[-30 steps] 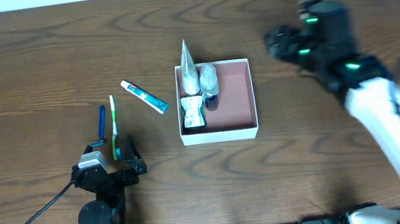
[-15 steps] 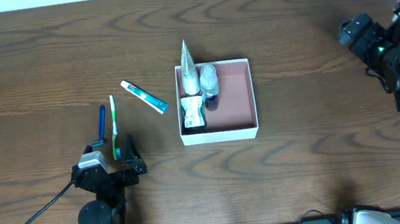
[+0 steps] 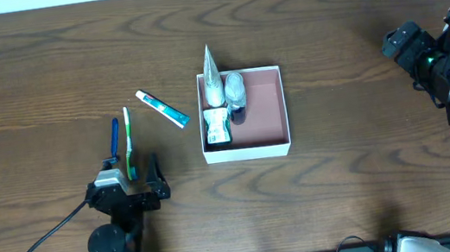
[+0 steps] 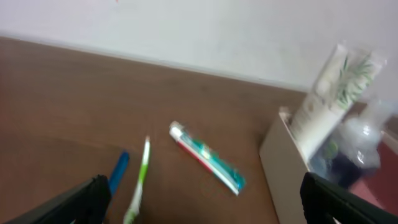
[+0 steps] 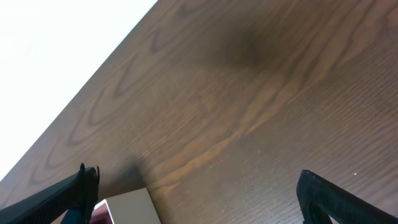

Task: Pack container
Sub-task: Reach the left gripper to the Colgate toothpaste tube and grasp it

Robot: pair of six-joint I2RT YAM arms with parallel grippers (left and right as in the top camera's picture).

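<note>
Container (image 3: pixel 265 114) mid-table, toiletries (image 3: pixel 222 100) along its left wall; left gripper (image 3: pixel 131 173) near, down-left of it, jaws spread wide; right gripper (image 3: pixel 408 58) well apart, to its right, likewise wide.

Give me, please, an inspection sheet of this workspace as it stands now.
Surface: dark wood-grain table, no spills seen.
Job's things: container open, with a white tube, clear bottle and small white bottle crowded on its left side. The white tube's tip overhangs the far wall. Not yet packed, loose to the left: toothpaste tube, green toothbrush, blue-handled tool.
Clutter: nothing seen.
Grippers: left gripper open, empty, near the green toothbrush; right gripper open, empty, far right.
Cables: black cable loops beside the left arm's base.
Surroundings: pale wall beyond the far edge.
</note>
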